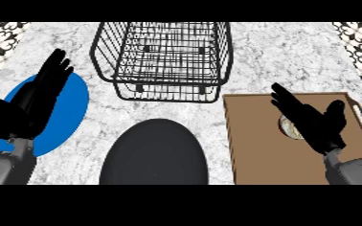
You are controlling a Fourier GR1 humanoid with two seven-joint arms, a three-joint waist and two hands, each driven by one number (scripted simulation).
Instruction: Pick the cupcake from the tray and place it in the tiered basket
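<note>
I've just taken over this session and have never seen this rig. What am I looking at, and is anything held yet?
There is one picture, taken from the robot's head and looking steeply down at a marble counter. The two grey forearms coming in from the bottom edge end in black hands.

The left hand rests open at the left edge, above a blue plate. The right hand is open over a brown tray and hides most of the cupcake, of which only a pale sliver shows beside the fingers.

At the top centre stands the wire tiered basket, where the cupcake should go. A black plate lies in front of it.

Neither hand holds anything, and the cupcake is on the tray.
</note>
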